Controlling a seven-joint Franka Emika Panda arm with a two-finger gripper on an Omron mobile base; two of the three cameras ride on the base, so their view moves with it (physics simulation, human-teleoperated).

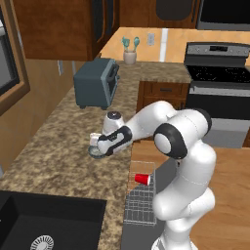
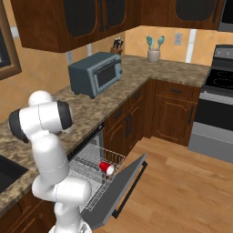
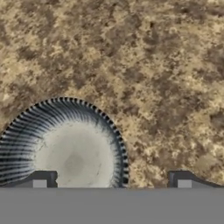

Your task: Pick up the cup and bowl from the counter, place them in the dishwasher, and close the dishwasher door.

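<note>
- Two task items, one on the desk, one stowed
- Bowl (image 3: 70, 151): grey, ribbed wall, pale speckled inside; upright on the desk (image 3: 153, 65), seen from straight above; its right rim lies between the two fingertips, the left fingertip (image 3: 40, 180) over its inside
- Gripper (image 3: 111, 181): jaws spread wide, holding nothing, poised over the bowl (image 1: 93, 150) near the desk's front edge
- Cup (image 2: 106, 168): red, lying on its side in the rack (image 2: 91, 175) of the dishwasher (image 2: 88, 150); also visible from the left (image 1: 142, 179)
- Door (image 2: 123, 186): dark grey, hinged down, open
- Toaster oven (image 1: 96, 83): blue-grey, further back on the desk, well apart from the bowl
- Utensil holder (image 1: 130, 56): beige, teal utensils, in the far corner
- Sink (image 1: 44, 222): black, set in the desk's near end
- Stove (image 1: 219, 93): steel and black, on the far run
</note>
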